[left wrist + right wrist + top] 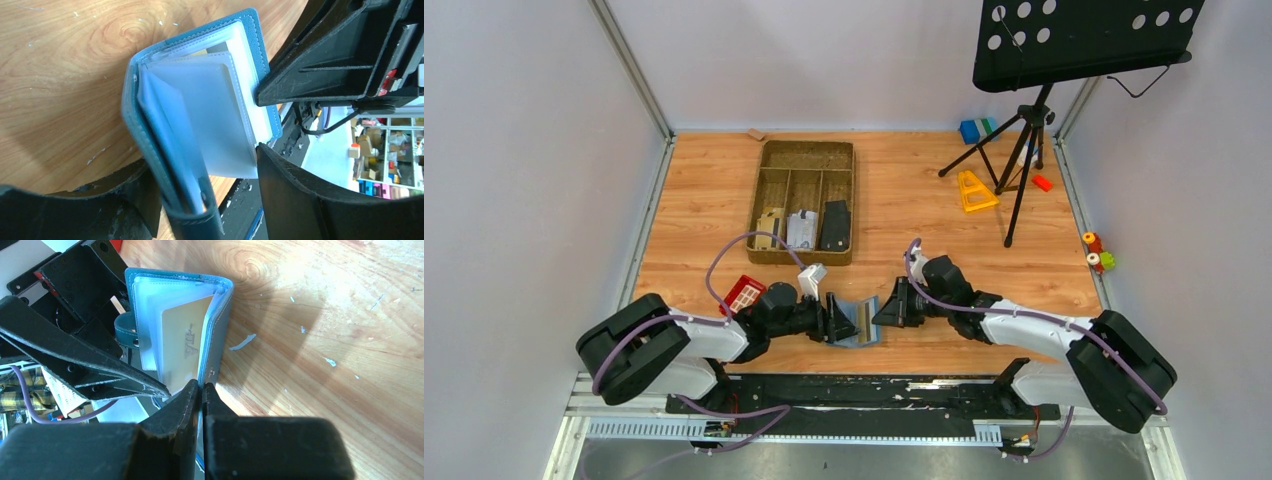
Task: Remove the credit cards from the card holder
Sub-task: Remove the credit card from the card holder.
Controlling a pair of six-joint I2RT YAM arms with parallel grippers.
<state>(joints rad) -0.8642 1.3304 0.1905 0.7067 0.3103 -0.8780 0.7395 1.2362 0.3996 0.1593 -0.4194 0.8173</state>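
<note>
— Where is the card holder [861, 322]?
— It stands open at the near edge of the bench [904, 220]. My right claw [201, 386] pinches its cover edge; my left claw [202, 160] is spread around the other half. A gold card [182, 342] sits inside.

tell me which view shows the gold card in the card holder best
Right wrist: the gold card faces the camera between the open covers of the card holder, its lettering visible. Top external shows only a thin tan sliver of it inside the holder. Left wrist shows just cloudy plastic sleeves, no gold card.
</note>
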